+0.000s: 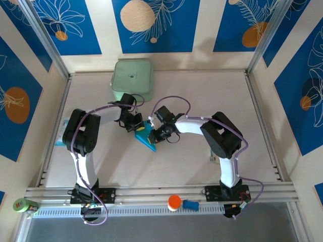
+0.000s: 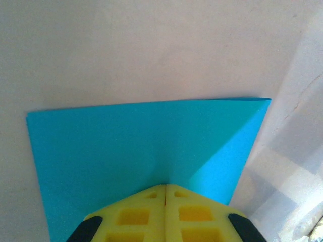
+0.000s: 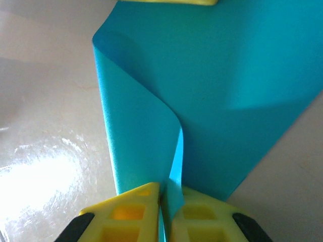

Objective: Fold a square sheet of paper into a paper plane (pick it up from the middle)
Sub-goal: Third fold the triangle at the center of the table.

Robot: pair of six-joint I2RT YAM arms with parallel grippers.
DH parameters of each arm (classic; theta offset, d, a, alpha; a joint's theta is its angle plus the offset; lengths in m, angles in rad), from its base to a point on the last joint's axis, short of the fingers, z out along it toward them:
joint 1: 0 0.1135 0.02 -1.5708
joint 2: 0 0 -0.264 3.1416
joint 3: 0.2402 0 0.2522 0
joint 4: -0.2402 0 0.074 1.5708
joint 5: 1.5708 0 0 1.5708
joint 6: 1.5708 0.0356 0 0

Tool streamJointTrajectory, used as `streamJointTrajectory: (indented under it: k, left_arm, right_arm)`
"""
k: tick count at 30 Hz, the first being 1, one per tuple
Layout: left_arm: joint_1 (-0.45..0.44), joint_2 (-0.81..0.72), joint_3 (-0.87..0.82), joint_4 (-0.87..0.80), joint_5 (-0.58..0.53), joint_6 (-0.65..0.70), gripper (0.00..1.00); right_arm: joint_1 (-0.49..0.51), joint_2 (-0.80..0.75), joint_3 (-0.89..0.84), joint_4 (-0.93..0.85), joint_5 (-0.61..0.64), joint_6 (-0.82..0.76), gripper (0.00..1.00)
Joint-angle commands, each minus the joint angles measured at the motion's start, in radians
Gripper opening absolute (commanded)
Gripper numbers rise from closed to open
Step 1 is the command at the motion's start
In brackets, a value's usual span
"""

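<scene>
Your sheet of paper [image 1: 148, 139] lies partly folded on the table [image 1: 202, 91] between the two arms, in front of the green box [image 1: 132, 79]. Your right gripper [image 3: 164, 190] pinches a curled-up flap of it. Your left gripper [image 2: 165, 190] is closed, tips together against the paper.

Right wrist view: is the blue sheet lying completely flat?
No, a flap of the square sheet of paper curls upward, pinched between the fingers of the right gripper.
</scene>
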Motion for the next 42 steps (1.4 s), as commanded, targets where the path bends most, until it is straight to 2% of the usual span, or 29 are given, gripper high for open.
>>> streamJointTrajectory:
  k: [1, 6, 13, 42]
  left_arm:
    - [-0.011, 0.040, -0.004, -0.031, -0.015, 0.011, 0.07]
    - [-0.011, 0.040, -0.004, -0.029, -0.015, 0.009, 0.07]
    - [-0.011, 0.043, -0.004, -0.028, -0.010, 0.011, 0.07]
    - [-0.012, 0.036, -0.011, -0.026, -0.007, 0.008, 0.07]
  right_arm:
    - [-0.011, -0.029, 0.007, -0.039, -0.067, 0.029, 0.11]
    - [-0.013, -0.021, 0.013, -0.049, -0.070, 0.035, 0.05]
    - [-0.010, 0.001, 0.034, -0.066, -0.031, 0.021, 0.03]
    - [-0.004, 0.048, 0.073, -0.101, 0.007, 0.004, 0.02]
